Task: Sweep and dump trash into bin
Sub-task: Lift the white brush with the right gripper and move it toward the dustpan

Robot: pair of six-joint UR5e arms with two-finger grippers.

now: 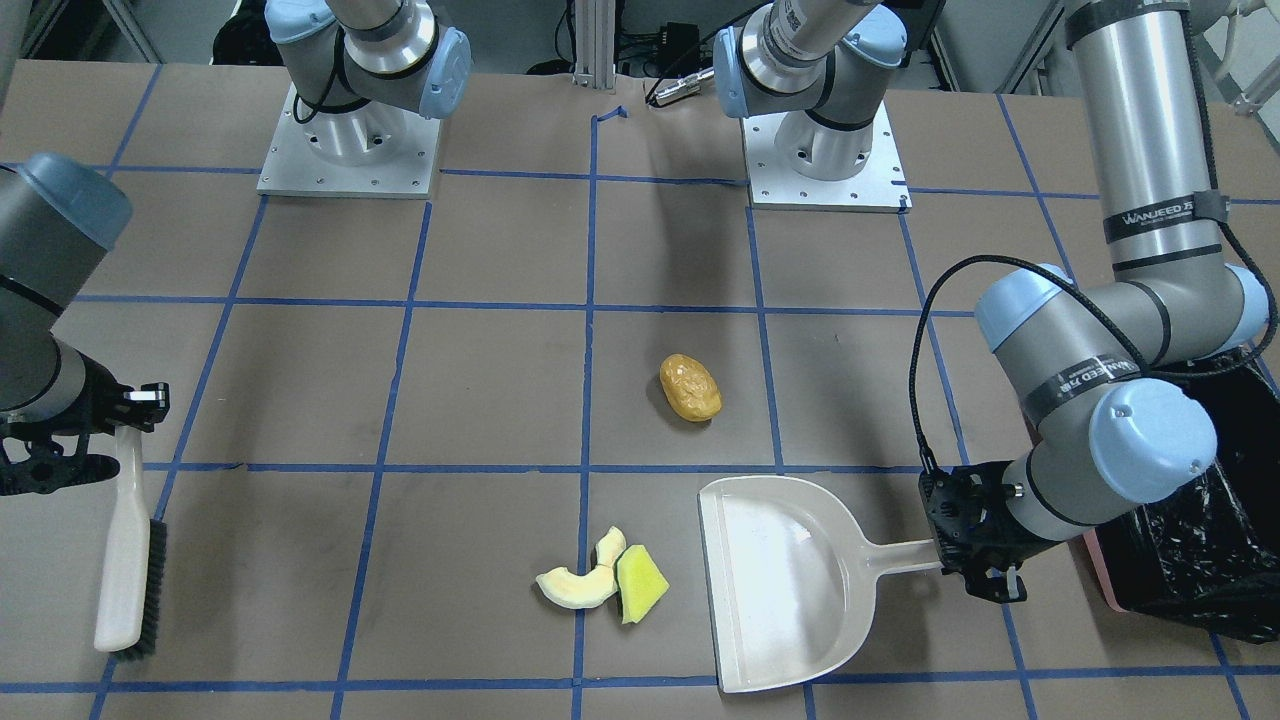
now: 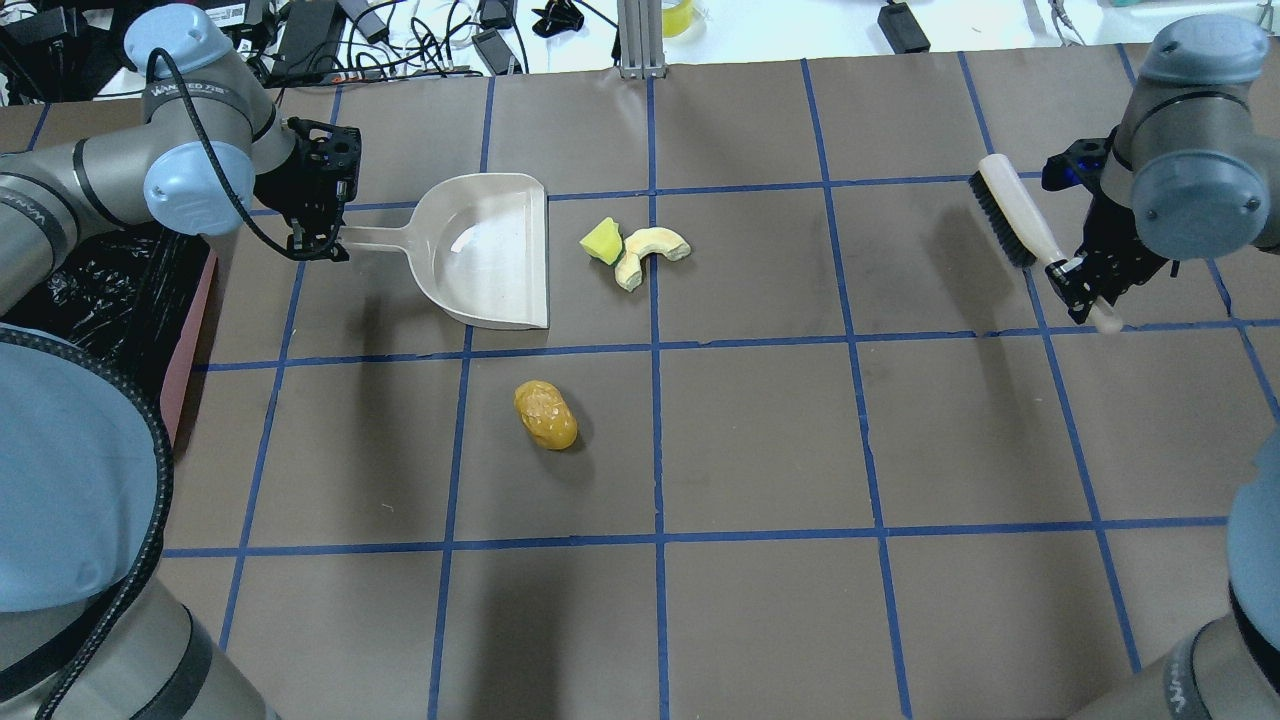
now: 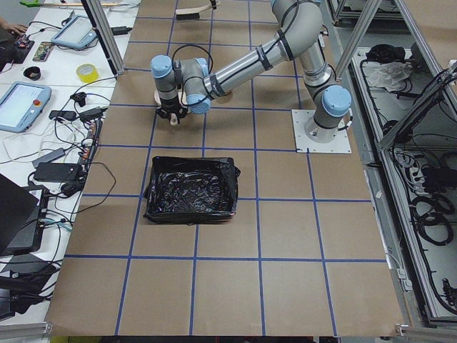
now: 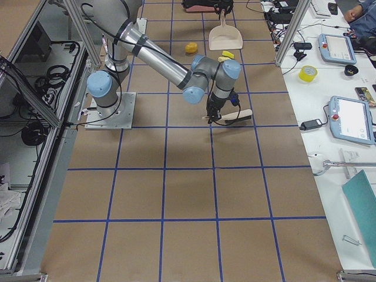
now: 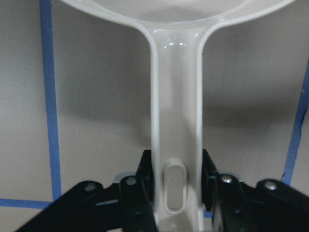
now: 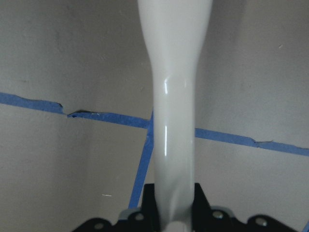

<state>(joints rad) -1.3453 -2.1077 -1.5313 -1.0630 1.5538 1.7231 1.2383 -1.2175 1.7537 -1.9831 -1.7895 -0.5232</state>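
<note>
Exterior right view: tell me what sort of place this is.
Probably a robotics lab: a table gridded in blue tape, teach pendants alongside, and a bolted-down base plate under an industrial arm.

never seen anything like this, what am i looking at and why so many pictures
These are two robot arms bolted to a brown table marked with blue tape squares. Four pictures come from fixed cameras: one facing the robot, one behind and above it, and one at each end of the table. The two close-ups come from cameras on the wrists.

The left gripper is shut on the handle of a cream dustpan. The right gripper is shut on the handle of a cream brush with dark bristles.

Loose on the table are a golden-brown potato-like piece, a pale rind slice and, right beside it, a yellow-green wedge. A bin lined with a black bag stands on the robot's left.
</note>
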